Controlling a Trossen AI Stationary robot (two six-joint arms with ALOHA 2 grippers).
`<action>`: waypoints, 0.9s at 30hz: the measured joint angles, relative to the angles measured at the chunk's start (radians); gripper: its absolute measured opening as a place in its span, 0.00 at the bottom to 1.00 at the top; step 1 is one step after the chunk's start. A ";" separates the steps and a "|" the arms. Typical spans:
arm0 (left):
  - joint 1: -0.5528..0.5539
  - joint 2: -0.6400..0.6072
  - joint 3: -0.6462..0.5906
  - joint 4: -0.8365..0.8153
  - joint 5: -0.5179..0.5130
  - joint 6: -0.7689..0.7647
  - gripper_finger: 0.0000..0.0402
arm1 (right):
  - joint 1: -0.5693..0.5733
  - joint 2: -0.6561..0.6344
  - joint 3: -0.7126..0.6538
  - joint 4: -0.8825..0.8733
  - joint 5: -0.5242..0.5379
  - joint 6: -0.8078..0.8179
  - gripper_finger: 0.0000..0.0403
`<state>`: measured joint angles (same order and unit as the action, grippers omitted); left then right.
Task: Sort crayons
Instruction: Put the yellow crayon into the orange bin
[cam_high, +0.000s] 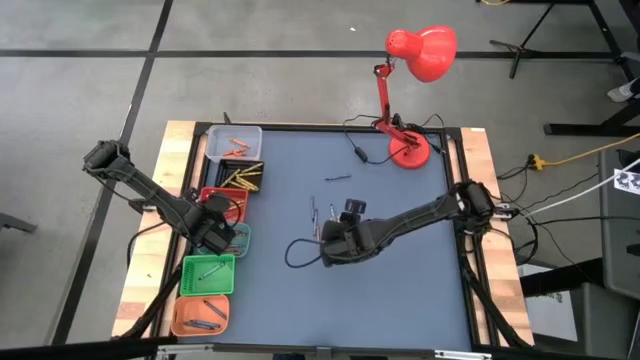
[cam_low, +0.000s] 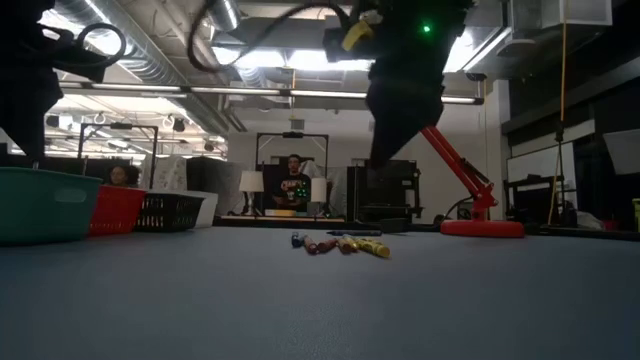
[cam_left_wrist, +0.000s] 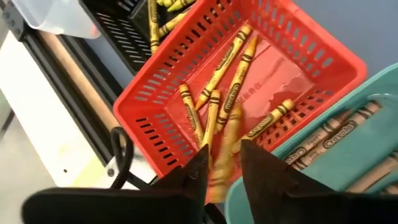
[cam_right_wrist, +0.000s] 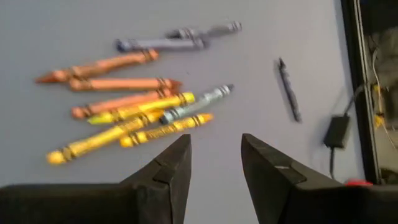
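Between my left fingers (cam_left_wrist: 186, 177), low in the wrist frame, a blurred orange-yellow crayon (cam_left_wrist: 225, 149) sits in the gap of my left pincer (cam_left_wrist: 222, 163); the jaws stand slightly apart, and I cannot tell whether they grip it. Beyond it, yellow crayons (cam_left_wrist: 230, 81) with dark bands lie scattered in the red bin (cam_left_wrist: 323, 59). Pale crayons lie in the teal bin (cam_left_wrist: 298, 180) at lower right.

My right pincer (cam_right_wrist: 215, 152) hangs open and empty over the mat (cam_right_wrist: 280, 162); loose orange, yellow and grey crayons (cam_right_wrist: 134, 106) lie at upper left, apart from it.
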<state>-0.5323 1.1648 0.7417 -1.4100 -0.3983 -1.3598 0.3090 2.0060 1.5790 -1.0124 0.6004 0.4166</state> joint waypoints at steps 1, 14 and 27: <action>0.000 0.000 0.000 0.007 0.000 0.000 0.20 | -0.005 -0.001 -0.004 -0.008 -0.005 0.014 0.34; 0.000 0.000 0.000 0.105 -0.007 0.000 0.21 | -0.147 -0.001 -0.130 0.099 -0.230 0.189 0.34; 0.000 0.000 0.000 0.114 -0.009 0.000 0.21 | -0.171 0.007 -0.183 0.308 -0.367 0.209 0.34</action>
<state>-0.5323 1.1648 0.7414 -1.2957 -0.4072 -1.3594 0.1379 2.0132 1.3960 -0.7044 0.2337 0.6252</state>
